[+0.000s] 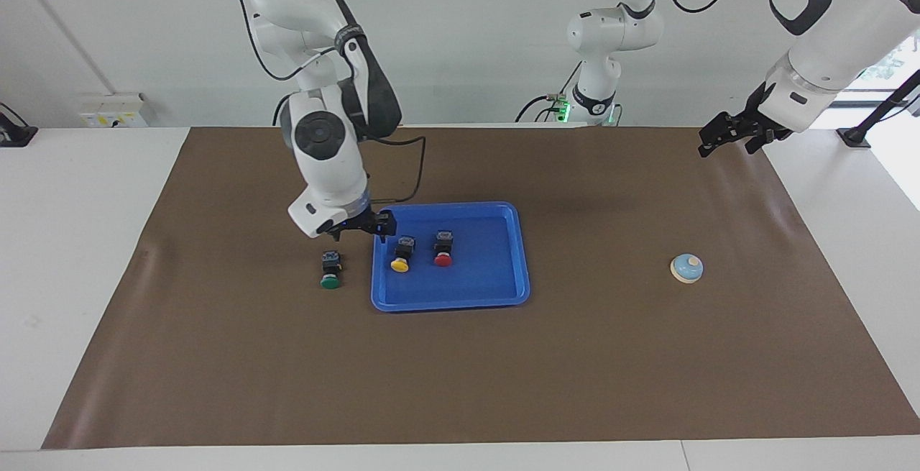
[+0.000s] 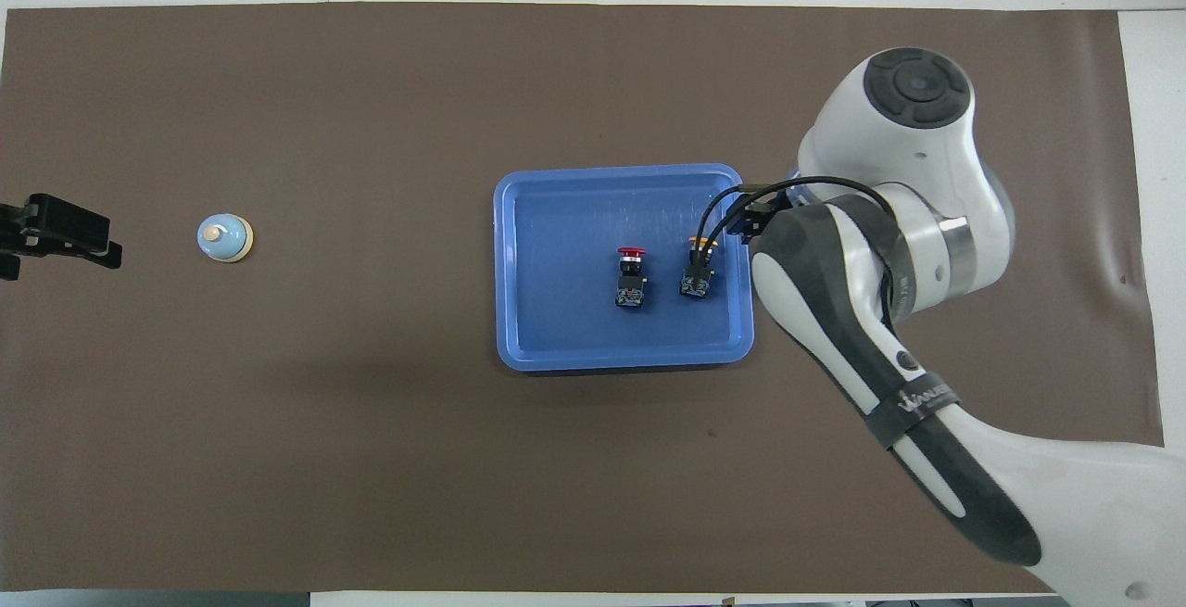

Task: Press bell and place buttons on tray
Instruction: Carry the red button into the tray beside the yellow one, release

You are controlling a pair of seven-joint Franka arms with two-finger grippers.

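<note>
mat (image 1: 215,356) | tray (image 1: 503,291): yellow (image 1: 401,254) and red (image 1: 443,248) in it | right gripper (image 1: 356,230), spread, empty, over mat beside tray | left gripper (image 1: 726,136), spread, waits | green (image 1: 330,270) on mat beside tray, next: descend, pinch | bell (image 1: 686,268) toward left arm's end

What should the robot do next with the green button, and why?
Probably lower the right tool onto the green button and grab it. Yellow and red already lie in the tray; green sits on the mat beside it, and the tool hangs open close above.
</note>
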